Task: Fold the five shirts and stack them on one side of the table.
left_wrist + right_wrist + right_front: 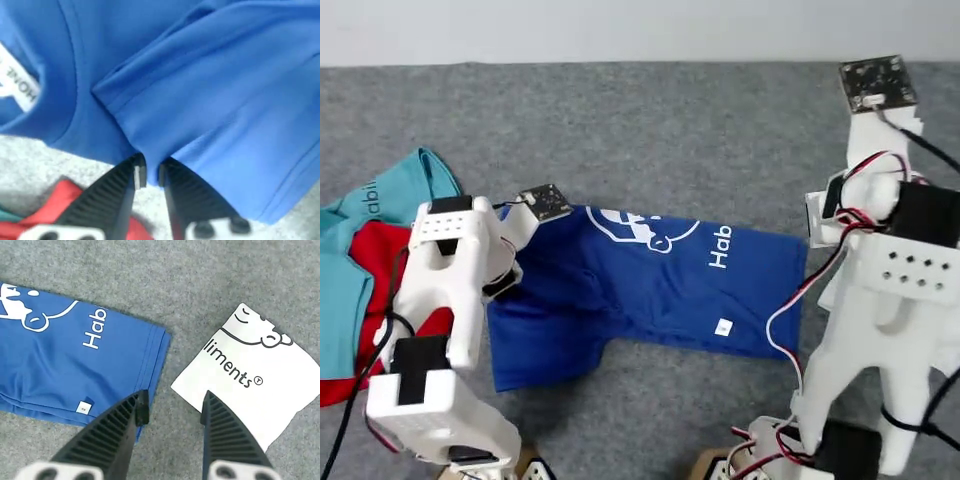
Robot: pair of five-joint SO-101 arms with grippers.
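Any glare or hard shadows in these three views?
High view: even light, only a faint shadow by the left arm on the blue shirt. Left wrist view: mild shading along its folds. Right wrist view: white shirt bright, no glare, print not washed out.

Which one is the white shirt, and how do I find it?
Start at the grey table and find the blue shirt spread across it. Just past its hem end, not touching, lies the white shirt: the only white one, lying in an uneven shape.
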